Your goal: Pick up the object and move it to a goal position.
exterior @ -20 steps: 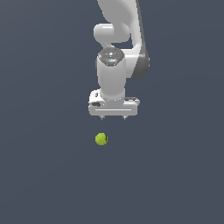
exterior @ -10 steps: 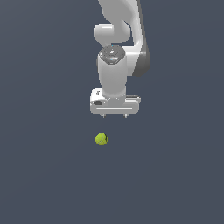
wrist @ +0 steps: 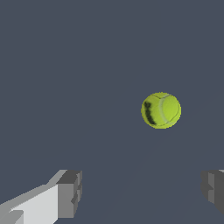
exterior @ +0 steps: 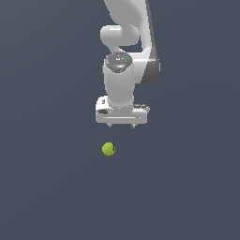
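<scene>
The small yellow-green ball lies on the dark grey floor in the exterior view, below and slightly toward the exterior view's left of my white gripper. The gripper hangs above it, apart from it, pointing down. In the wrist view the ball shows with a dark marking, ahead of the gripper. The two grey fingertips stand wide apart with nothing between them, so the gripper is open and empty.
The white arm rises from the gripper to the top of the exterior view. The plain dark grey floor surrounds the ball.
The gripper and arm have shifted slightly; the ball has stayed in place.
</scene>
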Available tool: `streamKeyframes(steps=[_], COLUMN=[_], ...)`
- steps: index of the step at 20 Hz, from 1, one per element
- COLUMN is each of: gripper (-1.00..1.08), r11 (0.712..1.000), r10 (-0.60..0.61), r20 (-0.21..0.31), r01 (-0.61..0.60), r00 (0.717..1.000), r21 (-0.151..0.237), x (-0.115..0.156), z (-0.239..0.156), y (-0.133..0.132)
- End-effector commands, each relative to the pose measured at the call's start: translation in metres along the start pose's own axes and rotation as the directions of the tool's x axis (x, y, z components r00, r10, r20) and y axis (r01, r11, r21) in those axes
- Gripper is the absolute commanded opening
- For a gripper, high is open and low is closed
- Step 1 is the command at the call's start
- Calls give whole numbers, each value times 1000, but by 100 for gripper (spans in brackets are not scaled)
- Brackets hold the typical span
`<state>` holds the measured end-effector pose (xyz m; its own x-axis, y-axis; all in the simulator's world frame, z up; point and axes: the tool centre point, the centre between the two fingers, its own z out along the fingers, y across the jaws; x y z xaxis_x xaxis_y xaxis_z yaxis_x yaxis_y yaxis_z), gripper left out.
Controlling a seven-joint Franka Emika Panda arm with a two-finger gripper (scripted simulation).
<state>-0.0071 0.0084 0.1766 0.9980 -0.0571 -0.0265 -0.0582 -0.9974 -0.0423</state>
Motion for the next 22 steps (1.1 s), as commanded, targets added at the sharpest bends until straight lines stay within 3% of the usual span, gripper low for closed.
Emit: streamKeyframes(steps=[1,6,13,22], gripper=[100,100,100,100], r11=[1000,992,961,939], r10=[29,123,274,342], r20=[-2,-10,-29,-39], r01=[-29,-123,-274,-343], r00=[1000,992,961,939], r21=[-2,-9,-23,-31], x=[4,19,39,48], z=[6,27,63,81], y=[5,22,51,66])
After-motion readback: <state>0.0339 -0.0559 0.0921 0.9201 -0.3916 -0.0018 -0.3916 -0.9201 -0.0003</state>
